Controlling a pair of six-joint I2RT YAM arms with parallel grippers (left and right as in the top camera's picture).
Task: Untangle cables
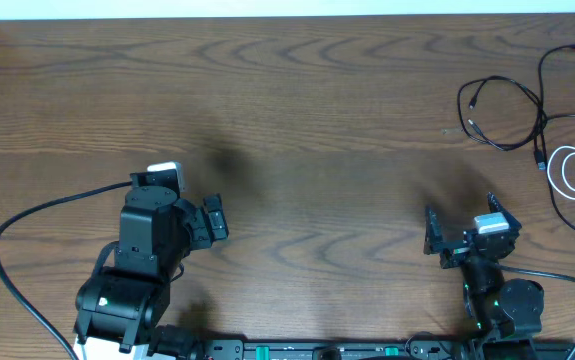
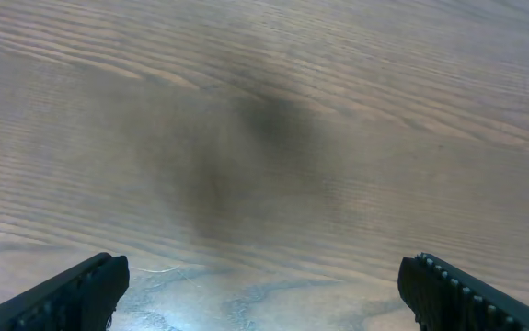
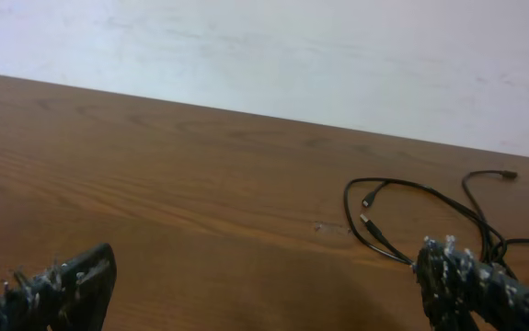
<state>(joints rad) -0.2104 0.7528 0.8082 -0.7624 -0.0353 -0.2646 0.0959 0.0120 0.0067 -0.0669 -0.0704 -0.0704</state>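
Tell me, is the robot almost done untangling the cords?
Looks nearly done: the black cable and the white cable lie as separate loops near the table's right edge. Nothing is in hand: the left gripper and the right gripper are both open and empty. What's left may only be checking where the black plug nears the white loop.

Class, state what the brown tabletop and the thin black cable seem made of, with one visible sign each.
Brown tabletop: wood or wood-look laminate, matte; flowing grain lines show. Thin black cable: probably plastic or rubber sheathing, smooth; it lies in soft loops.
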